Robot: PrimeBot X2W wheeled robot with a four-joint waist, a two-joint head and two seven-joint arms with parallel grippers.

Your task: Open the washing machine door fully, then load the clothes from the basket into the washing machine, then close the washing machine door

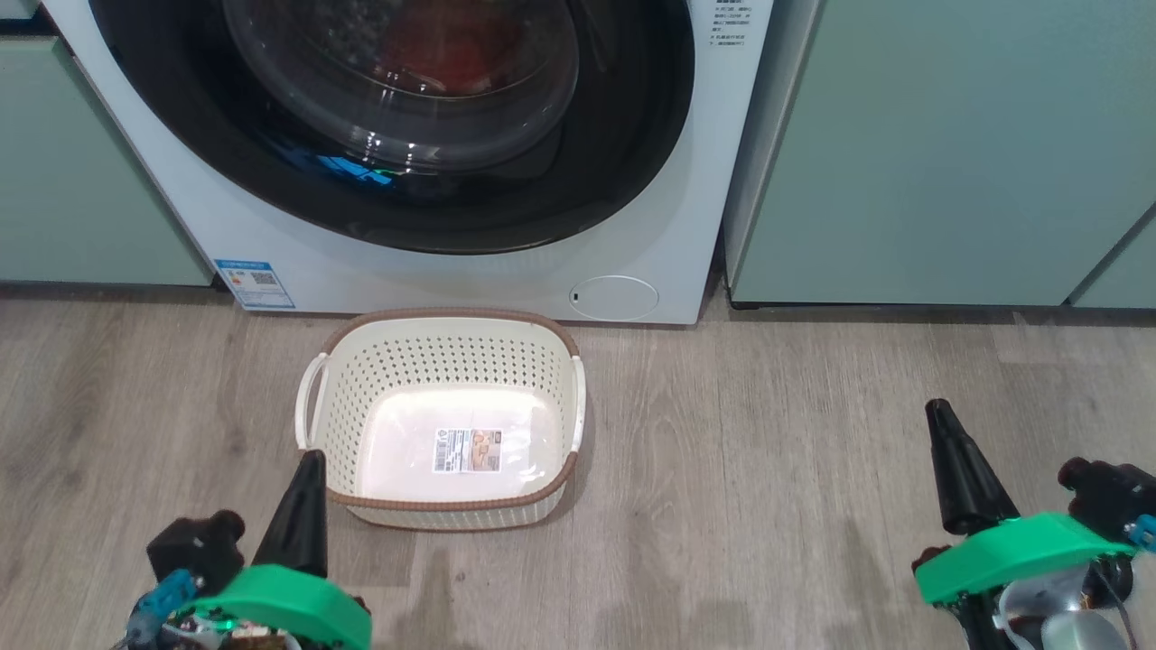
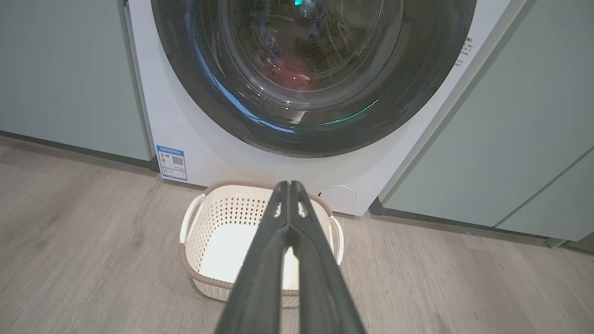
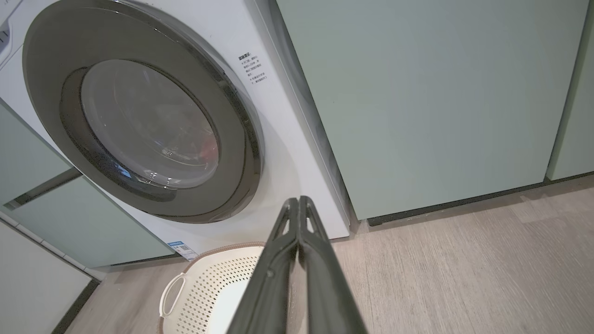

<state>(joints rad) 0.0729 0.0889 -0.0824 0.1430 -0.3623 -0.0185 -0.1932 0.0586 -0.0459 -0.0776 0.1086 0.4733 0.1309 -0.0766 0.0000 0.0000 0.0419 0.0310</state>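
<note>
Glossy black door ring, perforated plastic basket

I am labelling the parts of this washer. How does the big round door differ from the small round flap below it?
The washing machine door is large, with a glossy black ring around clear glass; the small flap is plain white. The door sits high; the flap sits low, near the front's right corner. Red clothes show through the door; the flap is opaque. Both are round and shut.

I stand in a home laundry corner: a white washing machine between pale green cabinets, wood-look floor.
</note>
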